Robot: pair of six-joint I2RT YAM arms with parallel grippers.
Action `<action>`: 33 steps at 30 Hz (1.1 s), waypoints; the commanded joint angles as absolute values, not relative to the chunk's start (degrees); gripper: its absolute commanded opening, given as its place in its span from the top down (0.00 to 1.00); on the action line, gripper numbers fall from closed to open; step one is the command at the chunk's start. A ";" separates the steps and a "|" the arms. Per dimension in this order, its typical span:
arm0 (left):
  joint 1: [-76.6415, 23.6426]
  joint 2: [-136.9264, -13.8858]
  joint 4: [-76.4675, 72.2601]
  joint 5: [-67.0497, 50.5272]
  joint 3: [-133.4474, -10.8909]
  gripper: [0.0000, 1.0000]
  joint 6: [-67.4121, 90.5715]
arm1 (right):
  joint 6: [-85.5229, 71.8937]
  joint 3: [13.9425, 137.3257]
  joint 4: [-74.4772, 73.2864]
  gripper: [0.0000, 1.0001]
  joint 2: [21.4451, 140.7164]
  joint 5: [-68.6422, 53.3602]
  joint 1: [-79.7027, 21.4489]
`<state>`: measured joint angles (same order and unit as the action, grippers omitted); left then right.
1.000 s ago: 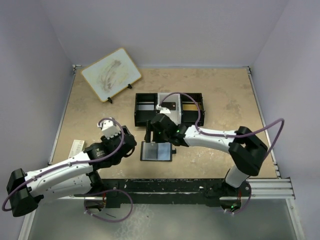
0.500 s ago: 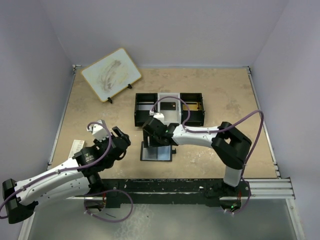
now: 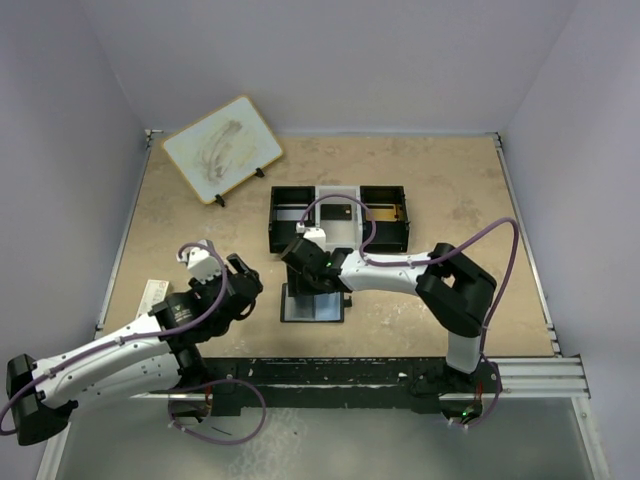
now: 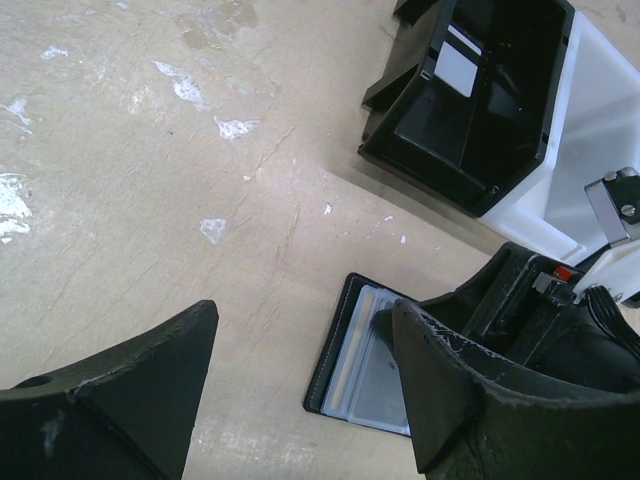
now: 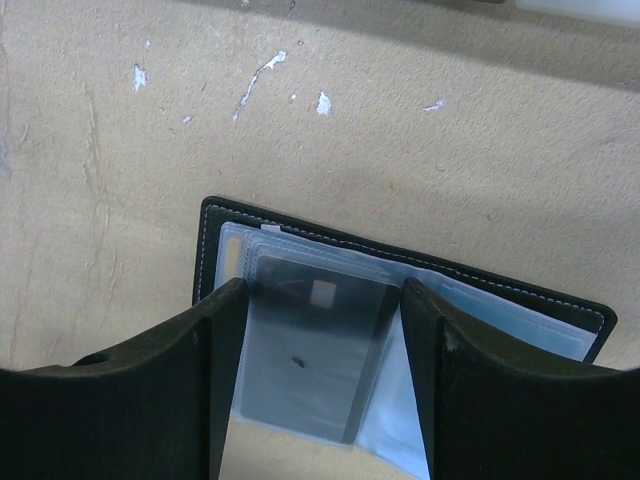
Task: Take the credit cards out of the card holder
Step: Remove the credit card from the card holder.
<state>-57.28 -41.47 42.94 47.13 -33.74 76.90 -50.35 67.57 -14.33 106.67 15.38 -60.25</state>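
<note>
R gripper (image 5: 320, 300): jaws spread astride dark card (image 5: 315, 355), grip can't tell | card flat in clear sleeve of open card holder (image 5: 480, 315) | holder on table (image 4: 150, 150), near tray (image 4: 440, 130) | L gripper (image 4: 300, 320): released, jaws wide, above table just left of holder

A black card holder (image 5: 330, 238) lies open and flat on the table (image 5: 400, 120), its pale blue-grey plastic sleeves facing up (white stitching lines its edge). A dark credit card (image 5: 310, 350) with a small pale square rests slightly tilted among the sleeves.
</note>
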 commanded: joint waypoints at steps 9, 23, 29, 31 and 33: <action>-57.15 -42.83 41.72 47.98 -33.84 0.32 77.26 | -52.03 65.66 -15.08 0.35 108.17 17.28 -60.73; -57.22 -42.28 41.08 48.38 -33.85 0.32 77.50 | -52.48 67.81 -19.59 0.37 111.38 22.32 -61.90; -57.21 -42.39 40.87 48.56 -33.62 0.32 77.51 | -53.26 67.90 -20.56 0.40 111.90 23.21 -62.44; -57.22 -42.81 40.87 48.36 -33.49 0.32 77.43 | -53.38 67.43 -20.18 0.43 111.51 22.47 -62.49; -57.15 -43.12 40.66 48.13 -33.44 0.32 77.23 | -53.28 66.14 -18.38 0.45 110.54 19.57 -62.49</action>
<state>-57.28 -42.61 42.44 46.76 -33.74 77.01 -52.56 68.82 -15.86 108.12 21.82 -62.24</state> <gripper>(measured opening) 0.680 0.585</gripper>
